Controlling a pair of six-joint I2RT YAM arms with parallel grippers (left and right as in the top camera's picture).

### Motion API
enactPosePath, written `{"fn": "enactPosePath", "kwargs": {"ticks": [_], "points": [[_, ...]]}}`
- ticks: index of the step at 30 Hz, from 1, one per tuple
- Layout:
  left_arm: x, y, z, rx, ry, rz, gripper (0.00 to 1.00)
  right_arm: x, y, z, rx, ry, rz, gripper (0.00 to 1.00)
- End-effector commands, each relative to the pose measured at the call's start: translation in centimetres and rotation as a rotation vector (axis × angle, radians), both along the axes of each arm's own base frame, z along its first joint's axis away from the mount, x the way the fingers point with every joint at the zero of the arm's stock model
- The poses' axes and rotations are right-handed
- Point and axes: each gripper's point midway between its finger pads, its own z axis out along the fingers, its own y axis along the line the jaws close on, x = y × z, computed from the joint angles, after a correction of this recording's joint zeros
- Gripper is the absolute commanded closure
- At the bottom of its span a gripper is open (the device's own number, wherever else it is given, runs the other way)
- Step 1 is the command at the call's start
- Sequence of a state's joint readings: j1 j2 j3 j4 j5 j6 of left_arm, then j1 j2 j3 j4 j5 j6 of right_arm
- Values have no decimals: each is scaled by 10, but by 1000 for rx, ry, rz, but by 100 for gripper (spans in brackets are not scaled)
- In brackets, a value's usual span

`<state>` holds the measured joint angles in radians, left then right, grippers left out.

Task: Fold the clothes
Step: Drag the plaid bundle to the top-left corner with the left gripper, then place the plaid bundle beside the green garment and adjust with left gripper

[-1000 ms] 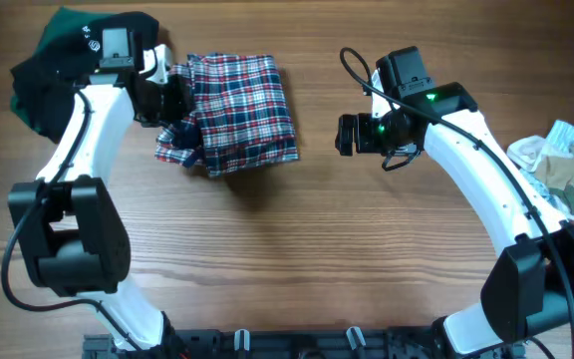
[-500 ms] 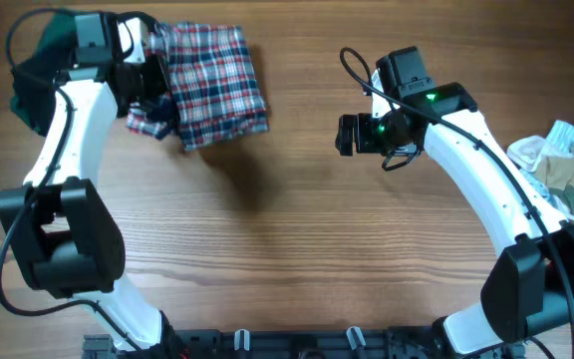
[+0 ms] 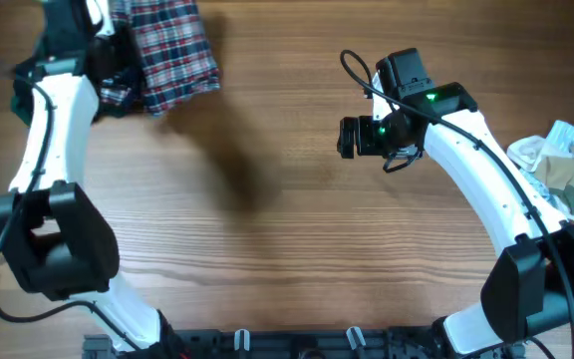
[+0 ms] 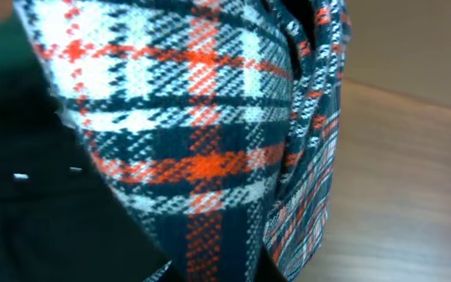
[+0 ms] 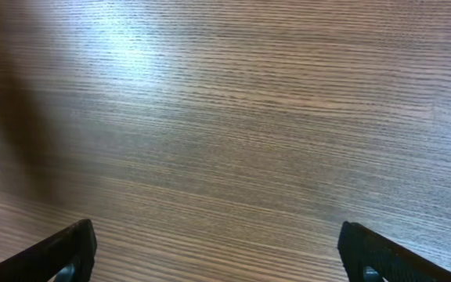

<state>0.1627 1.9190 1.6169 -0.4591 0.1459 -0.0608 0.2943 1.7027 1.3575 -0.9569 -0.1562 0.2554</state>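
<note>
Overhead, the left gripper (image 3: 120, 72) pinches the plaid garment (image 3: 172, 50) at the far-left edge of the table (image 3: 287, 249) — fingers closed on cloth; the right gripper (image 3: 345, 137) hovers mid-table, fingers spread wide

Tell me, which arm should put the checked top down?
Probably left. The left gripper is shut on the checked top at the far-left corner. The right gripper is open over bare table, holding nothing.
</note>
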Motion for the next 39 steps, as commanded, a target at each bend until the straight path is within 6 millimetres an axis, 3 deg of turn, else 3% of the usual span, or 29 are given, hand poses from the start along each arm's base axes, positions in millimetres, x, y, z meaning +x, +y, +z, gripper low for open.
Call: {"fn": "enactPosePath", "kwargs": {"ticks": [1, 6, 19, 30, 39], "points": [[4, 45, 34, 13, -94, 106, 96, 1, -2, -3, -14, 10, -4, 0], [-4, 83, 37, -8, -107, 197, 96, -3, -3, -5, -18, 30, -11, 0], [-18, 139, 43, -75, -145, 363, 96, -7, -5, -6, -23, 48, -13, 0], [-26, 158, 38, -70, -130, 446, 96, -10, -5, -6, -27, 61, -13, 0], [-36, 184, 3, -96, -57, 548, 96, -11, -6, -6, -27, 64, -13, 0]]}}
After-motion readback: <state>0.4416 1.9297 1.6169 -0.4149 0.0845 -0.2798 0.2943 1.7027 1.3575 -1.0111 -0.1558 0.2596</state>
